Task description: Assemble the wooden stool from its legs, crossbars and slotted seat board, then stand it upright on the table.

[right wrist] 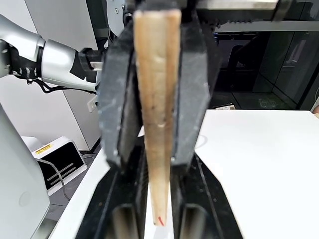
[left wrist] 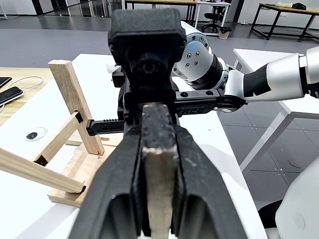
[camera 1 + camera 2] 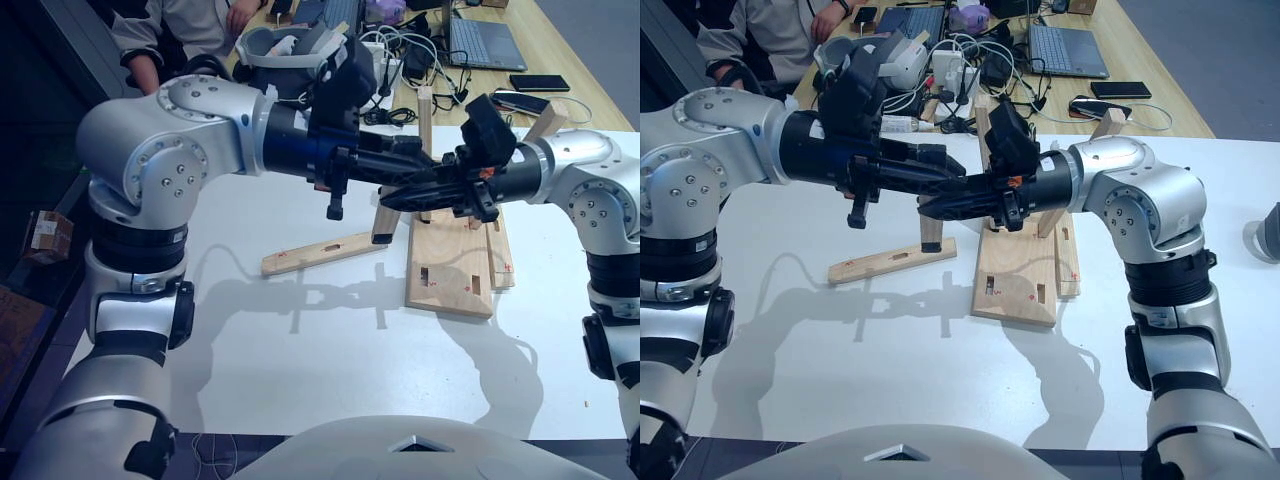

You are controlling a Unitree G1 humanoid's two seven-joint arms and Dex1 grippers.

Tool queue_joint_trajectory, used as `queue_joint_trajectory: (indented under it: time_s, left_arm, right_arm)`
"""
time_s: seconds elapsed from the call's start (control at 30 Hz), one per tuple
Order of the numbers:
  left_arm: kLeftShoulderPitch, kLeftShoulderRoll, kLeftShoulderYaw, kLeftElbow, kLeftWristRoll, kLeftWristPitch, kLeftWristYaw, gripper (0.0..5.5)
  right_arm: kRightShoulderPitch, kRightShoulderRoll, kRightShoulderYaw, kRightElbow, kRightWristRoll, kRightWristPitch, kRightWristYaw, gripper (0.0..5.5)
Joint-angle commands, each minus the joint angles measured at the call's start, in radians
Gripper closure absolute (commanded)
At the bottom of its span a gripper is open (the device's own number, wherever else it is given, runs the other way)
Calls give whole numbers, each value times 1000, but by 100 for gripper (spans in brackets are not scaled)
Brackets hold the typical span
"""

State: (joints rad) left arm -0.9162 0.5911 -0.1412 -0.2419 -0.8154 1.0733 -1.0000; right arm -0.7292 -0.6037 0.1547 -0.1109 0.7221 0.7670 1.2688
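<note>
Two grippers met at frame centre above the table (image 3: 300,370): the left gripper (image 3: 415,158) clamped a wooden bar (image 2: 158,169), and the right gripper (image 3: 400,198) pinched a wooden stick (image 1: 157,99). Beneath them a slotted leg (image 3: 310,255) lay left of centre, and the seat board (image 3: 450,272) lay flat right of centre.

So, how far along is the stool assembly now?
Early stage. Done: one leg frame looks joined, by the flat seat board. In hand: left gripper and right gripper each clamp a wooden piece above the table; same piece or not, I cannot tell. To do: remaining joints, fitting the seat board, standing the stool upright.
</note>
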Motion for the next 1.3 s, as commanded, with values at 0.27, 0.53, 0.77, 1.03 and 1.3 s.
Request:
queue_joint_trajectory:
  time_s: [0.27,0.53,0.77,1.03,1.3]
  left_arm:
    - [31,84,62,24,0,0,-5,505]
    - [46,56,100,37,4,-11,64,507]
    - [37,-22,157,52,-37,-6,155,509]
    - [152,59,235,43,-24,27,218,509]
    - [209,-6,402,73,-58,5,370,509]
  right_arm:
    - [-21,-74,-32,41,-94,-80,11,512]
    - [-19,-55,-45,33,-88,-68,-43,512]
    - [-13,-21,-84,55,-84,-79,-97,378]
    - [139,-59,-171,-44,-65,-25,-208,263]
    - [369,-26,-258,-271,36,118,-405,262]
